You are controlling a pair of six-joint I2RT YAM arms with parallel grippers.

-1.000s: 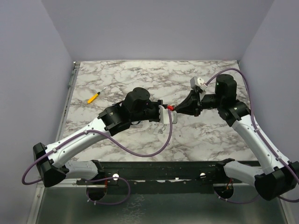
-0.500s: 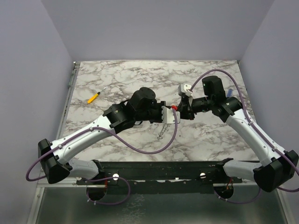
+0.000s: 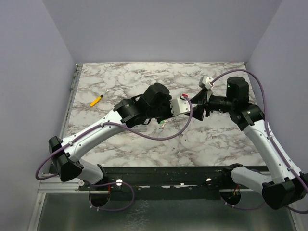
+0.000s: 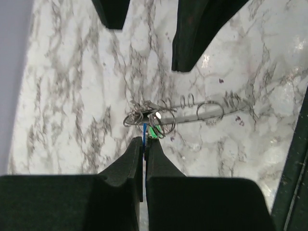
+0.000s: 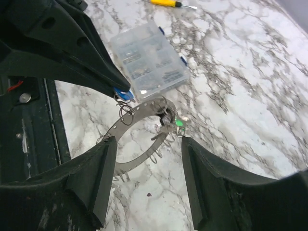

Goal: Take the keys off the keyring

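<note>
My left gripper (image 4: 143, 142) is shut on the blue head of a key (image 4: 144, 129); it also shows in the right wrist view (image 5: 122, 94). From that key the flat grey keyring (image 5: 126, 129) hangs tilted above the marble, edge-on in the left wrist view (image 4: 185, 114). A green-headed key (image 5: 179, 122) and plain silver keys (image 5: 166, 126) cluster on its upper right, with small wire loops along the band. My right gripper (image 5: 148, 140) stands open just short of the keyring, holding nothing. From above, the left gripper (image 3: 180, 107) and right gripper (image 3: 198, 103) face each other.
A clear compartment box (image 5: 149, 60) sits on the table behind the keyring, hidden under my left arm in the top view. A yellow screwdriver (image 3: 96, 100) lies at the far left. The black rail (image 3: 168, 174) runs along the near table edge.
My right gripper has opened and drawn back to the right. My left gripper, still shut on the blue key, has turned but stayed roughly in place, with the keyring hanging from it.
</note>
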